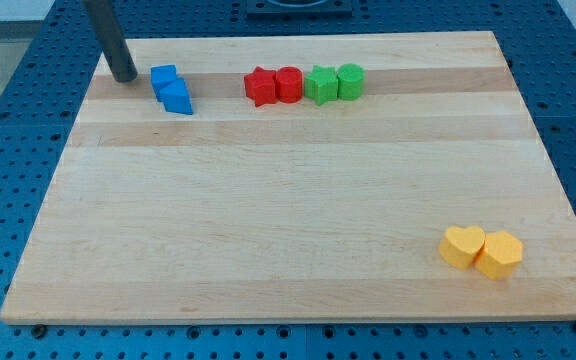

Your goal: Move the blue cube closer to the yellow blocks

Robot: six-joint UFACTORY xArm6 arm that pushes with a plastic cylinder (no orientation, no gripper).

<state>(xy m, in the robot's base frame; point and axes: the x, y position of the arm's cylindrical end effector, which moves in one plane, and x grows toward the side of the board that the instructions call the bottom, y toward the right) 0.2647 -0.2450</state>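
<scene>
The blue cube [163, 78] sits near the view's top left on the wooden board [288, 200], touching a second blue block [178, 98] of triangular shape just below and right of it. My tip [124, 77] rests on the board just left of the blue cube, a small gap apart. The yellow blocks sit at the view's bottom right: a yellow heart [462, 246] touching a yellow hexagon [500, 254]. They are far from the blue cube, across the board's diagonal.
A row of blocks stands at the view's top centre: a red star [260, 86], a red cylinder [288, 83], a green star [320, 84] and a green cylinder [350, 80]. A blue perforated table surrounds the board.
</scene>
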